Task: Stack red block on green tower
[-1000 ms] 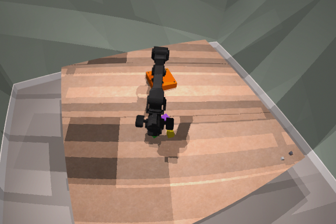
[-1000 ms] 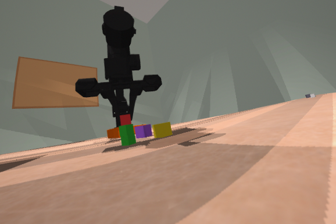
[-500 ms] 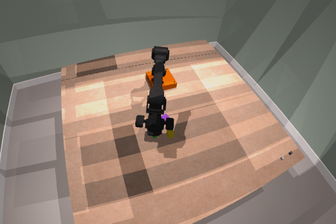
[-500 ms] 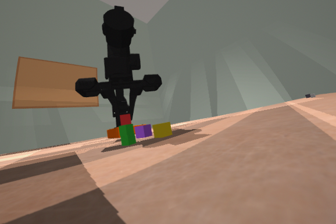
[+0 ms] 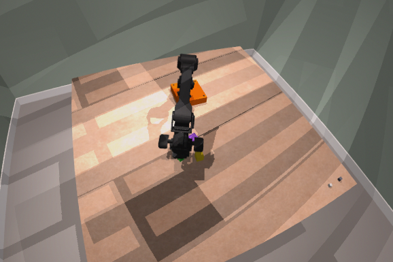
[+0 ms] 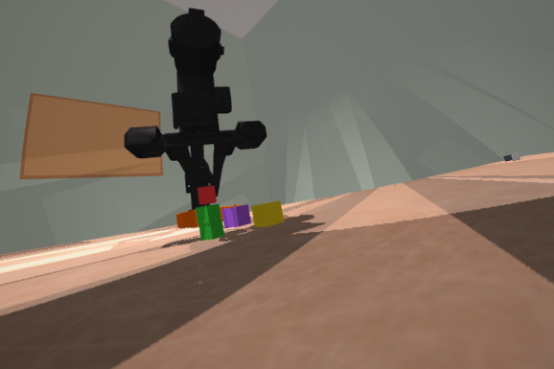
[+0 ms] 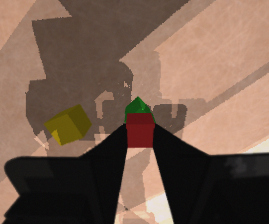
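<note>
The fingers grip the red block, which sits directly above the green tower. Contact between block and tower cannot be confirmed. A yellow block lies near the tower on the counter.

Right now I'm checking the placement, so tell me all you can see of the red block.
The small plain red cube is held between the black pincer's fingers, upright and square. It sits directly over the tall green tower, at or just above its top; contact cannot be told. The green top peeks out behind it in the wrist view.
</note>
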Controlling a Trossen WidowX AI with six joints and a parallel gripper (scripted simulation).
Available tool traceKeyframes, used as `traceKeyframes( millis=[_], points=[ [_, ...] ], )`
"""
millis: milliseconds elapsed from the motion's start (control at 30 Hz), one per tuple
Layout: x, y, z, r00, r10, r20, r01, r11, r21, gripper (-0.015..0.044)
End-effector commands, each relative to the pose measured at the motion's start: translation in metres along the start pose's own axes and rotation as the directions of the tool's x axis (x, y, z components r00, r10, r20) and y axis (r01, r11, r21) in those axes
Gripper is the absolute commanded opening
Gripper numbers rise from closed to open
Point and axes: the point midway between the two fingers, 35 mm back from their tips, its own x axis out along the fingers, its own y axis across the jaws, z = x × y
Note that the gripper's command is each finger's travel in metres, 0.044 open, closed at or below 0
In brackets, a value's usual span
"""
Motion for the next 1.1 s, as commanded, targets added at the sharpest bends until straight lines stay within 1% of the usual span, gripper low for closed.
traceKeyframes(
  millis=[0,433,1067],
  points=[
    [0.0014,-0.0001,-0.0003,1.0,0.0,-0.001,0.0,1.0,0.0,0.0105],
    [0.0014,-0.0001,-0.0003,1.0,0.0,-0.001,0.0,1.0,0.0,0.044],
    [0.0014,-0.0001,-0.0003,1.0,0.0,-0.001,0.0,1.0,0.0,0.044]
  ],
)
